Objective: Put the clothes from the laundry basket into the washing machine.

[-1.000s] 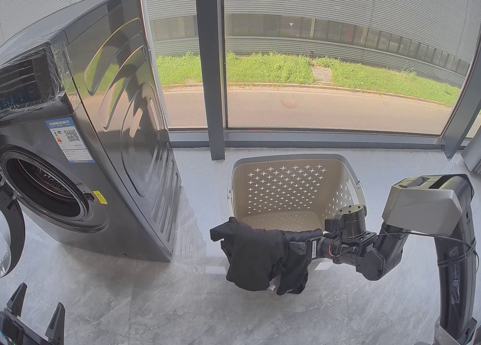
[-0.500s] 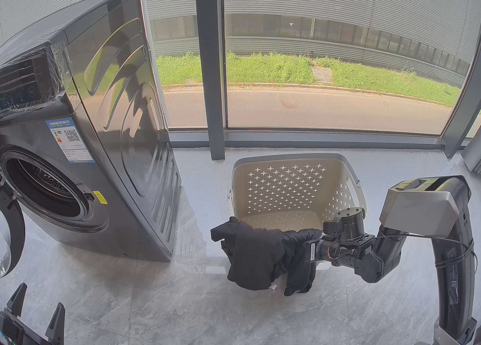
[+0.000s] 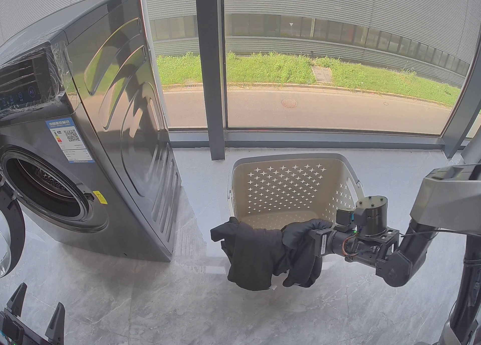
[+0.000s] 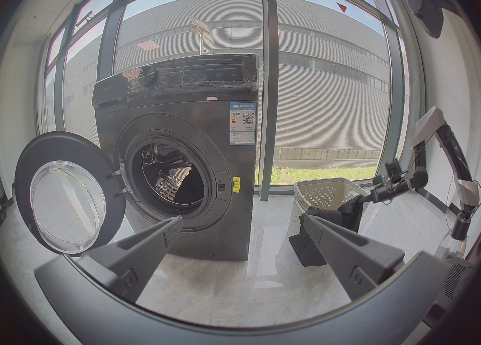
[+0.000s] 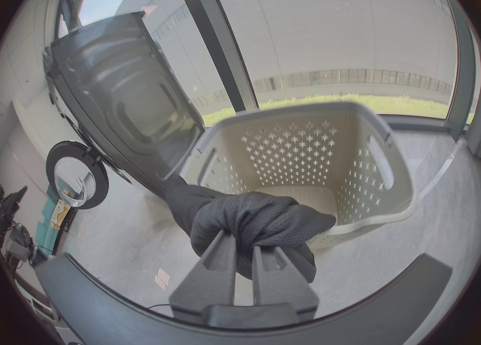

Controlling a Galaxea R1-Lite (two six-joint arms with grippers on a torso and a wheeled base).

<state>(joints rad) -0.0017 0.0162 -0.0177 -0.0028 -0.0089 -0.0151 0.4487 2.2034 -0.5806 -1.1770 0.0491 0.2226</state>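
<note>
The right pincer (image 5: 244,254) is pressed together on a bunched fold of a black garment (image 3: 255,256), its 2 fingers (image 5: 273,271) nearly closed with the cloth pinched between them. It sits at the near rim of the laundry basket (image 3: 293,159). Another black garment drapes over that rim and hangs down the basket's outer wall on the side toward the washing machine (image 3: 120,110); whether its lower edge touches the floor (image 3: 150,301) cannot be told. The basket is cream with star-shaped holes, stands on the floor by the window (image 3: 325,60), and its inside bottom shows bare.

The washing machine stands to the robot's left, well apart from the basket. Its round door (image 4: 65,195) is swung wide open and the drum opening (image 3: 45,188) is dark. On its front, a blue-and-white label (image 3: 69,139) with a square scan code sits above a small yellow sticker (image 3: 99,197); the print on both is too small to read. The control panel (image 3: 20,93) shows faint blue lit symbols.

The left pincer (image 4: 241,220) is low, facing the machine's front, spread wide and holding nothing.
</note>
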